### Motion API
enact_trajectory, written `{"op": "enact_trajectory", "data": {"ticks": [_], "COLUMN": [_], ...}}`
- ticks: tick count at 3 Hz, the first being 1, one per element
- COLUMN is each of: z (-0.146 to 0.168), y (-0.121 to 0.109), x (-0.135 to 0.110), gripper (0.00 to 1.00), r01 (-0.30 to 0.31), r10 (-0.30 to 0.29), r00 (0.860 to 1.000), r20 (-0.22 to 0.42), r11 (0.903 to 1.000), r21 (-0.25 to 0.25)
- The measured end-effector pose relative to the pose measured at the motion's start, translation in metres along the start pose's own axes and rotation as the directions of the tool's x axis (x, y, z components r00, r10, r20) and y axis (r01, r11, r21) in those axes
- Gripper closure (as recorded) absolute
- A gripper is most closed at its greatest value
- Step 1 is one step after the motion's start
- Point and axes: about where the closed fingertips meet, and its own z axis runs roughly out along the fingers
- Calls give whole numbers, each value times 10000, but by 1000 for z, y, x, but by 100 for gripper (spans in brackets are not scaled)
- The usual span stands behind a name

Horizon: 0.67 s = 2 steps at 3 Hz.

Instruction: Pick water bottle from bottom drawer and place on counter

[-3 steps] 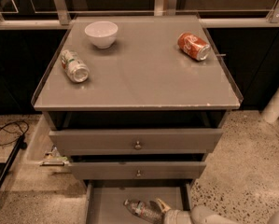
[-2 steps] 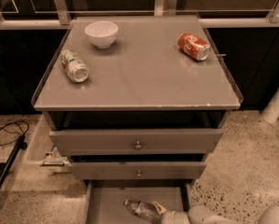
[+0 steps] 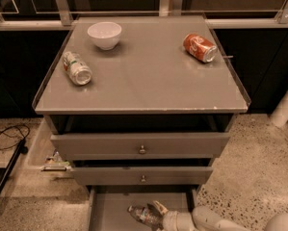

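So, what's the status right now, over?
Gripper in the bottom drawer, at the water bottle. Bottle lying on the drawer floor, not on the counter yet. Bowl, silver can, red can on the counter.

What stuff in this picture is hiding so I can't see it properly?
Camera view, water bottle: its right end is covered by the gripper, which is down in the bottom drawer right against it.
Camera view, bottom drawer: its front part is cut off by the picture's lower edge.
Camera view, upper drawers: mostly pushed in, so their insides are hidden in shadow under the counter.
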Motion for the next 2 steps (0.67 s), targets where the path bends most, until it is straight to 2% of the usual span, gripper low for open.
{"op": "enact_trajectory", "data": {"ticks": [1,2], "z": [1,2], "y": [-8,-13], "x": [-6,11], "gripper": [0,0], "r01": [-112,-412], "r10": [109,440], "r00": [9999,9987], "r20": [91,-271], "r11": [9993,9946], "r21": [363,957]}}
